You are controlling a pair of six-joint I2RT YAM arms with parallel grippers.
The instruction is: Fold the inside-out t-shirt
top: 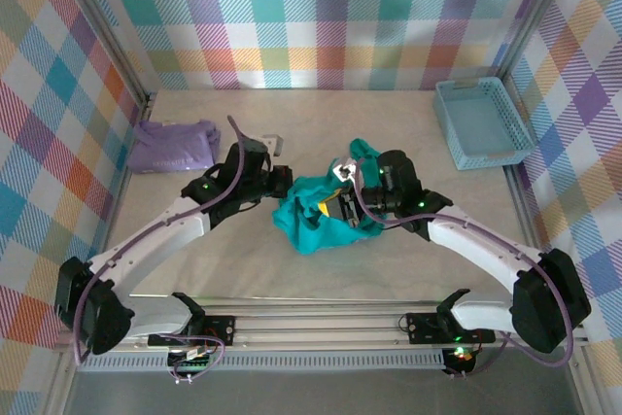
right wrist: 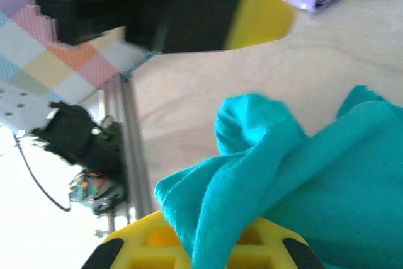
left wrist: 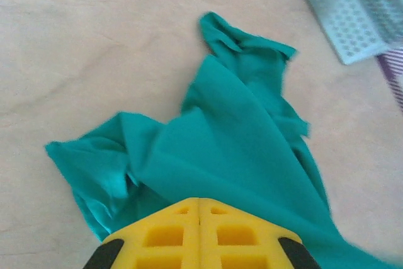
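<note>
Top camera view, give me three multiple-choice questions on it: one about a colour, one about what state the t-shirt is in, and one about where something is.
1. What colour is the basket?
A) red
B) black
C) light blue

2. How does the teal t-shirt lie?
A) crumpled in a heap
B) folded into a neat flat rectangle
C) spread out flat, sleeves wide

3. Where is the lavender garment?
A) inside the basket
B) on the table by the left wall
C) under the t-shirt

Answers:
1 C, its walls are pale blue.
2 A, it is bunched mid-table in uneven folds.
3 B, it sits against the left wall, well apart from the basket at the right.
</note>
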